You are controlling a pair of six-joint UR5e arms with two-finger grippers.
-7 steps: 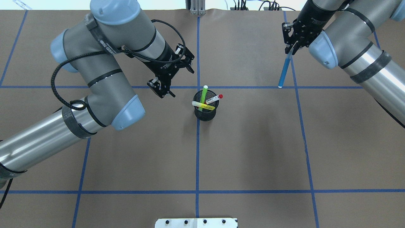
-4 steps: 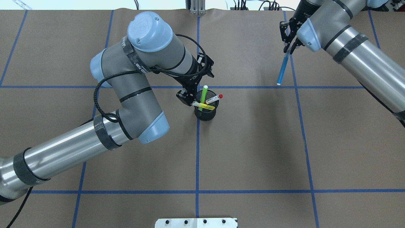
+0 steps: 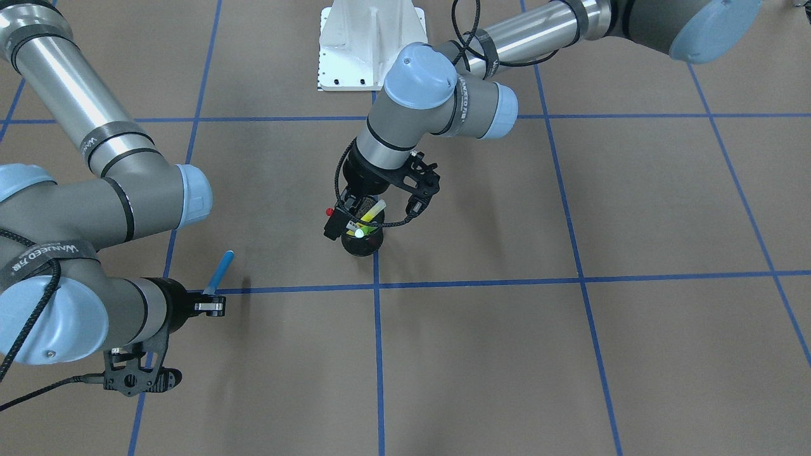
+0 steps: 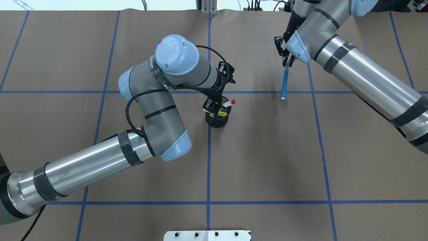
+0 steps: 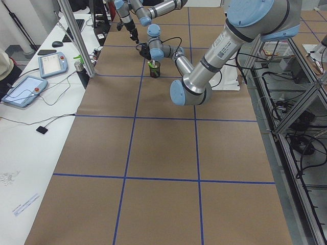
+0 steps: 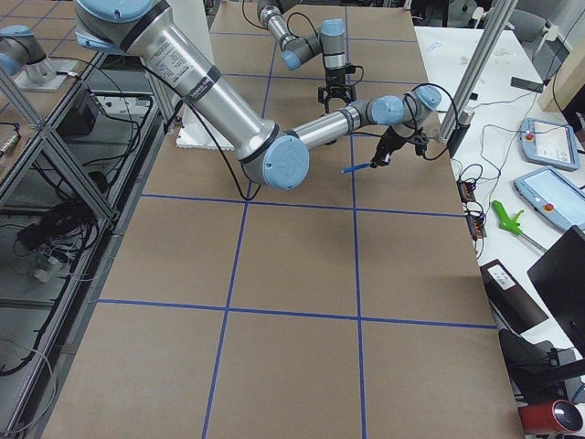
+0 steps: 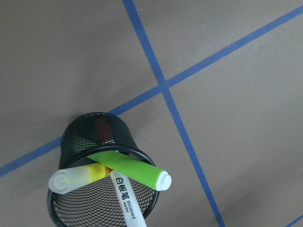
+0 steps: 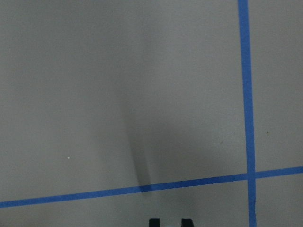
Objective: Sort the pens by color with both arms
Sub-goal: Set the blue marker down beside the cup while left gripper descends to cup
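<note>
Overhead exterior view: the table [image 4: 267,150] is covered with brown paper and divided into squares by blue tape. No sorted groups are seen on it yet.

The left arm [image 4: 100,160] is bent over the centre. The right arm [image 4: 361,73] is reached out to the far square just right of the centre line.

The left gripper [image 3: 377,212] is poised directly over the cup [image 4: 217,122]. Its fingers are seen apart, one on each side of the pen tops, and nothing is clamped between them. The right gripper [image 4: 287,60] is closed on the top of the blue pen [image 4: 285,80].

The cup stands on the centre tape line. Three pens are counted in it from the left wrist view: the green pen [image 7: 128,166], the yellow pen [image 7: 78,176] and the white pen [image 7: 125,198], all leaning on the rim.

The blue pen is held tip-down and tilted, beside a tape crossing. It appears clear of the paper, but contact cannot be ruled out.

Progress is judged as early: one pen is extracted but not laid down, a second pick is being set up, and three pens are left to be sorted.
</note>
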